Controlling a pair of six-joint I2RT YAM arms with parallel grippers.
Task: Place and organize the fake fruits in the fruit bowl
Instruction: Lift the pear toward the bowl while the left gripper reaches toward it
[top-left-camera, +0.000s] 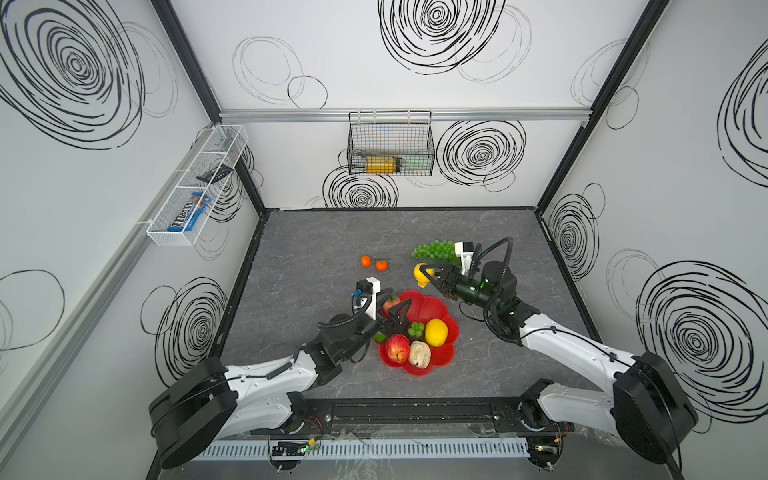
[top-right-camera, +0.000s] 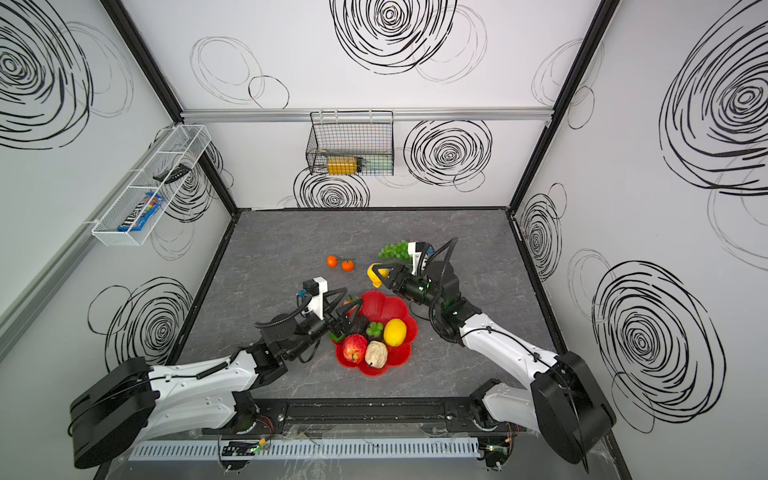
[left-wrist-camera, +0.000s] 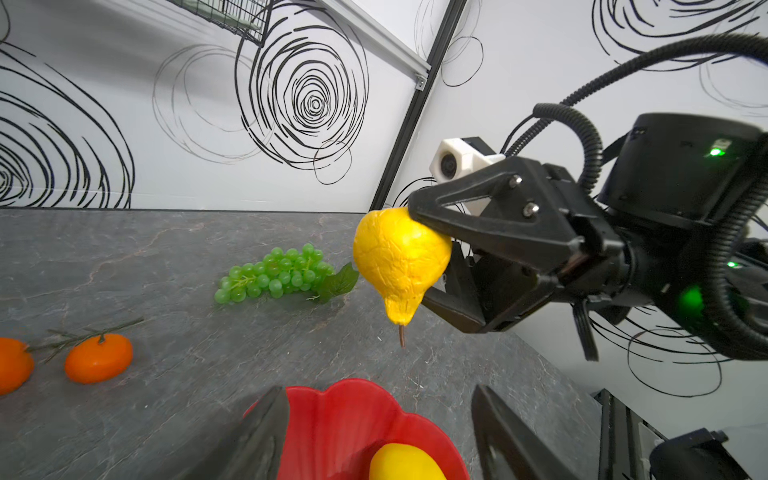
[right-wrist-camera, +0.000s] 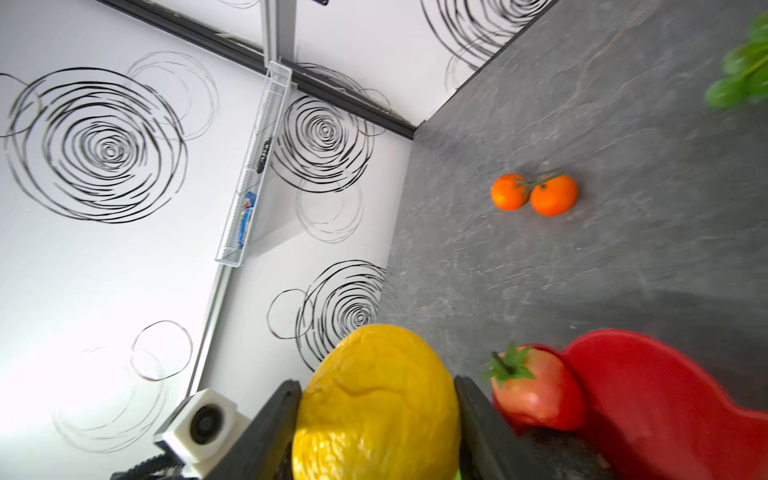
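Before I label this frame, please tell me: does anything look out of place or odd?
Nothing looks spilled or damaged. The right pincer holds a yellow fruit stem-down, outside the fruit bowl. The grape bunch and two oranges lie on the table, not in the bowl.

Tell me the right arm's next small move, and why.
Likely carry the yellow pear-shaped fruit over the bare far part of the fruit bowl and lower it there. The right gripper has its jaws shut on it in the air beyond the rim, while the lemon, apple and beige piece fill the near half. Mind the left gripper, open over the bowl's left side.
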